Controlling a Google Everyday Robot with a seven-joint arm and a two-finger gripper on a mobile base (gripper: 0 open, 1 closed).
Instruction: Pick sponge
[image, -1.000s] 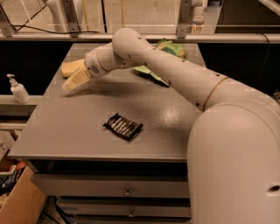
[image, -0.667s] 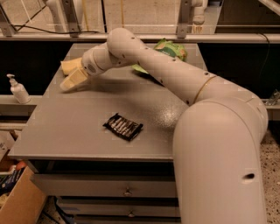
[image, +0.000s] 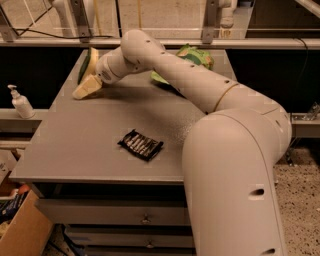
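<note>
Gripper (image: 86, 86) low over the table (image: 75, 150), sponge (image: 92, 59) right beyond its jaws.
The sponge stands on edge, its green face turned away from the arm; whether the jaws, about half open and closing, grip it cannot be told. A black packet (image: 141, 145) lies well short of them.

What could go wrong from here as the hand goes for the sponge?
The sponge sits at the table's left edge near the far corner, right beside the hand; a nudge could push it over the side. The arm also passes close by the green pouch and might drag it.
</note>
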